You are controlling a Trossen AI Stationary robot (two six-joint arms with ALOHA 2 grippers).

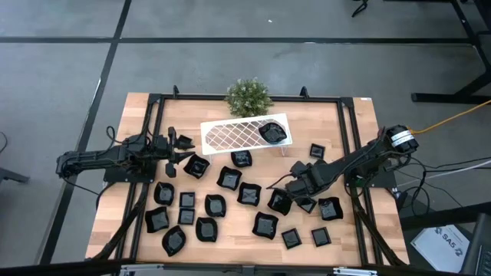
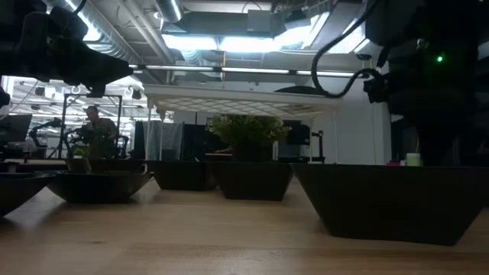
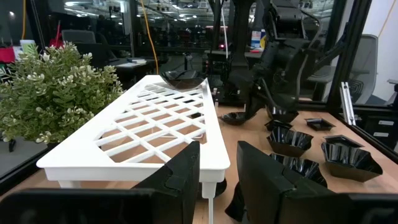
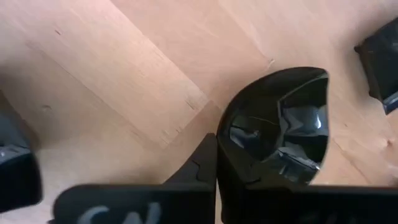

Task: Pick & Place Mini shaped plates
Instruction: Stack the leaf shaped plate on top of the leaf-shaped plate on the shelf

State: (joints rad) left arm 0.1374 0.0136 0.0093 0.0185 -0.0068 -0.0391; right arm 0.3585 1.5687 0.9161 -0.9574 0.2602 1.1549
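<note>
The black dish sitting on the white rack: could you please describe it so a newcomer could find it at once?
Start at the green plant at the table's far edge; just in front lies the white lattice rack. At the rack's end nearer the right arm rests one glossy black dish. It alone sits raised on the rack, while every other dish lies on the wood or is held in the right gripper.

- Ceiling lights (image 2: 229, 42) are glaring overhead in the low view, leaving the near dishes (image 2: 393, 198) silhouetted.
- Even light is falling on the wooden surface (image 1: 360, 123) from above.
- The right end effector (image 4: 214, 180) is showing blurred, close-up.
</note>
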